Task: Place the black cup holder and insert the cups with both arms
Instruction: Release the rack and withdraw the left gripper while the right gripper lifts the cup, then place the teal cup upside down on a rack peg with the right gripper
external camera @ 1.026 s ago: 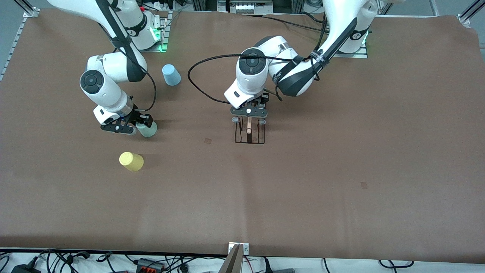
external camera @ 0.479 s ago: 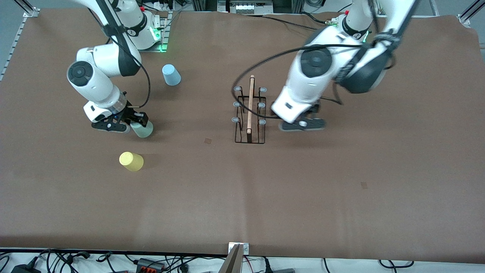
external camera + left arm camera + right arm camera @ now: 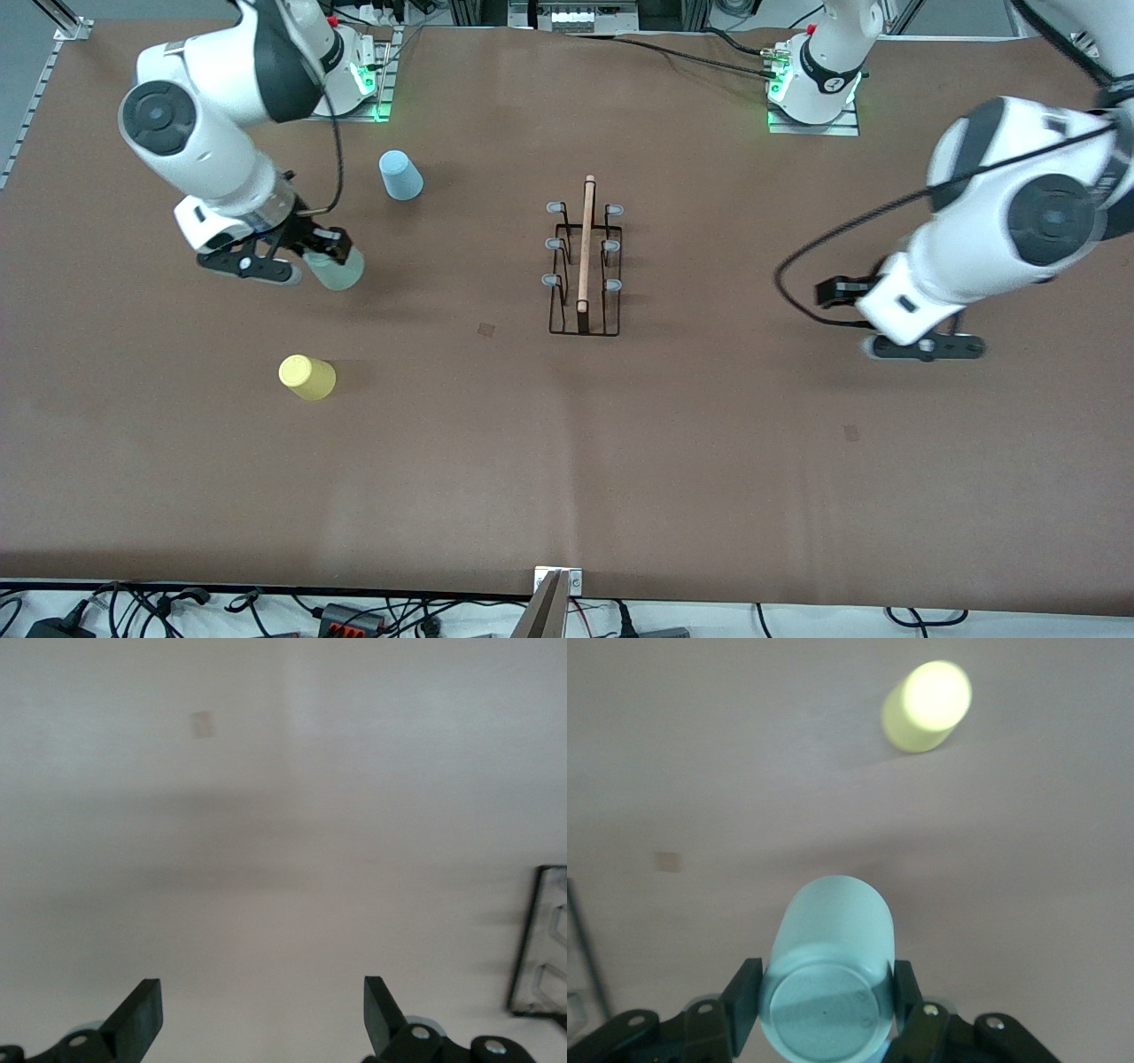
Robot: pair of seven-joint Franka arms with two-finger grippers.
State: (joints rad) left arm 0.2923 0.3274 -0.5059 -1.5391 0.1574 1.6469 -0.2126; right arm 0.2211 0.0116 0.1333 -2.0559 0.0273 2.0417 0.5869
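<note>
Front view, read from the right arm's end of the table toward the left arm's. The right gripper point(image 3: 321, 251) is clamped on the mint green cup point(image 3: 337, 268), which a second ago stood on the brown table point(image 3: 709, 461) and now hangs upright above it; the right wrist view shows the fingers point(image 3: 746, 990) pressed against both sides of the cup. The yellow cup point(image 3: 306, 377) lies nearer the front camera, the light blue cup point(image 3: 400, 175) farther from it; both are untouched. At mid-table stands the black cup holder point(image 3: 584, 266), upright, all six pegs bare. The left gripper point(image 3: 926, 347), which gripped the holder's wooden rod point(image 3: 586, 241) one second ago, has released it and swung away toward the left arm's end of the table, fingers point(image 3: 142, 1020) spread wide over bare surface. Judgement: placement of the holder appears complete; insertion of the first cup is beginning.
</note>
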